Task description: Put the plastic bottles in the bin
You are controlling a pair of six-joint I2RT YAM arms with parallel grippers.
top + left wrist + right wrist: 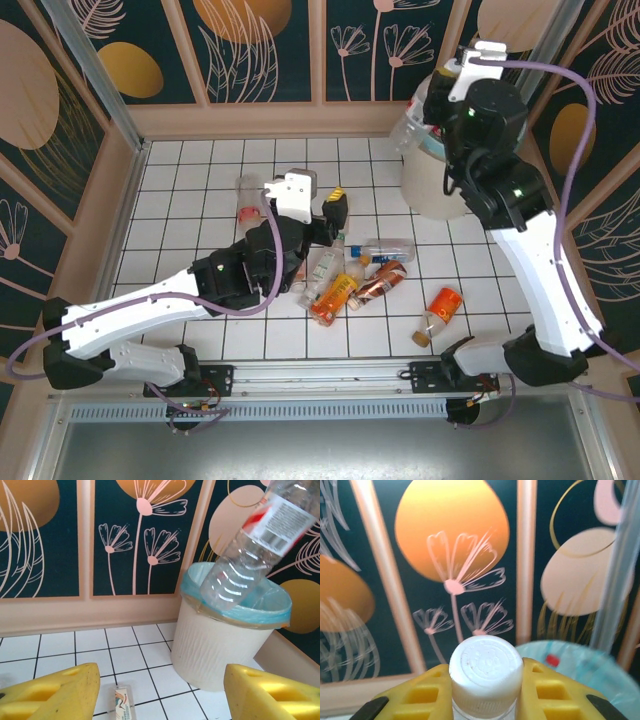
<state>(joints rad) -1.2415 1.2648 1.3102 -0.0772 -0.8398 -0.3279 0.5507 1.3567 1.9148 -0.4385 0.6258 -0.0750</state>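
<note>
Right gripper (486, 692) clamps a clear bottle (260, 540) over the bin (425, 190), upper right. Left gripper (160, 695) gapes empty. I see several bottles (350, 280) left mid-frame.

The bottle (260, 535) runs off the top edge — the bin (425, 190) in plain view below it.
</note>
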